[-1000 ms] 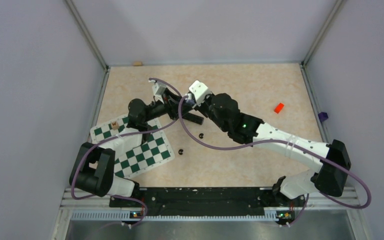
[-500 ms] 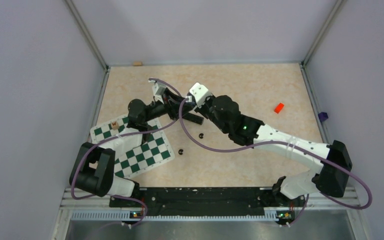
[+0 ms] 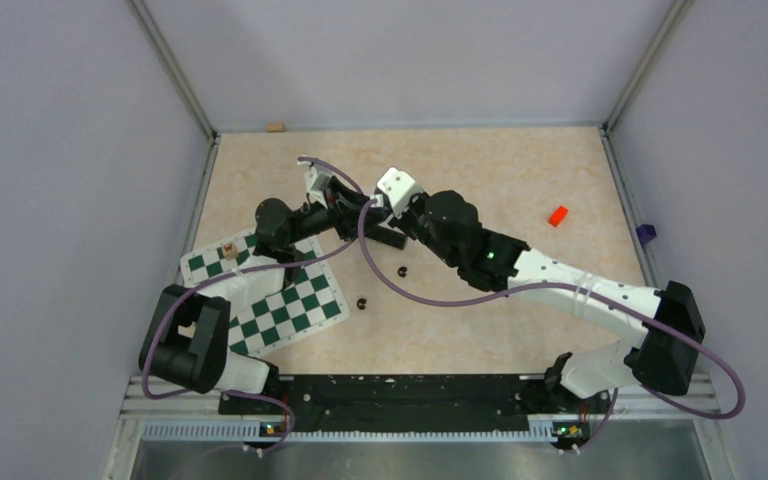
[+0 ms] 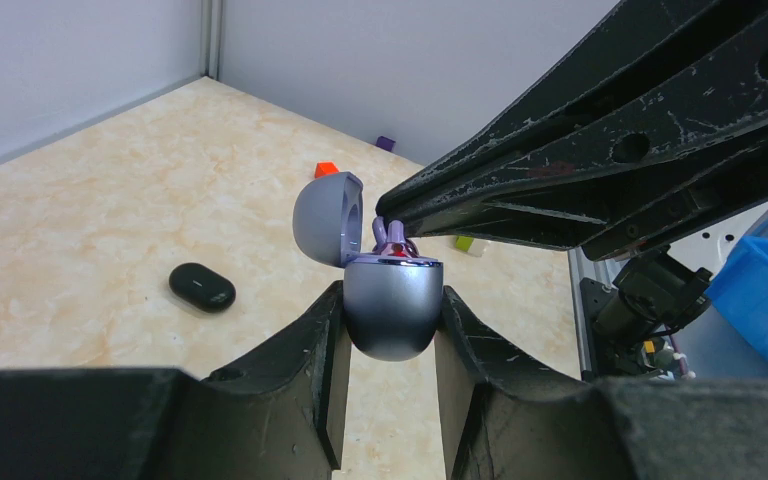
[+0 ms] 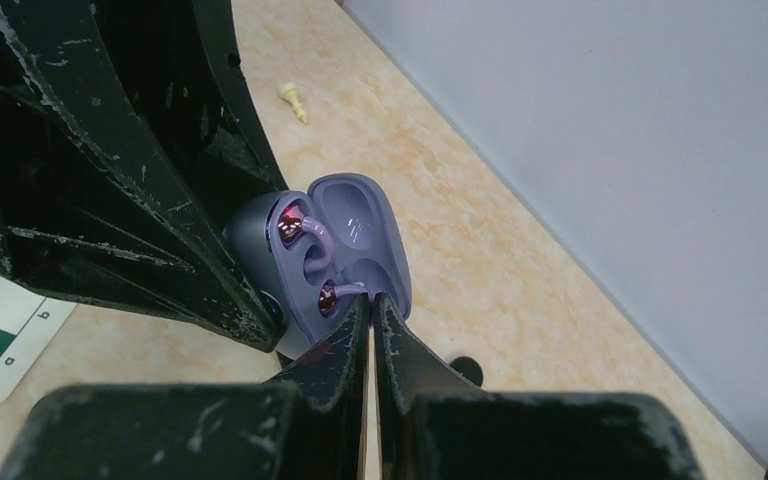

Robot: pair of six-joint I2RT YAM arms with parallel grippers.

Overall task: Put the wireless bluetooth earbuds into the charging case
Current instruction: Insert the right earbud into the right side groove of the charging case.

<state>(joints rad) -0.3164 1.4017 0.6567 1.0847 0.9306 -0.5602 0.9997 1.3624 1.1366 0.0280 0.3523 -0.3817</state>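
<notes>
Purple earbuds [image 5: 290,222] both sit in the open charging case [image 4: 392,315], which the left hand [image 4: 391,300] clamps by its base. The right hand [image 5: 371,308] is closed to a sliver, tips pinching the stem of the lower bud [image 5: 328,297] at the case rim. Two black earbuds [image 3: 402,270] lie loose on the surface [image 3: 520,180], near both hands.

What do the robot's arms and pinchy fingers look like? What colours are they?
The left arm and the right arm both mix white links with chunky black joints, and the right one shows a small green light. A thin purple cable loops along each arm. The fingers are long black wedges, scuffed with pale scratches, with small round holes.
</notes>
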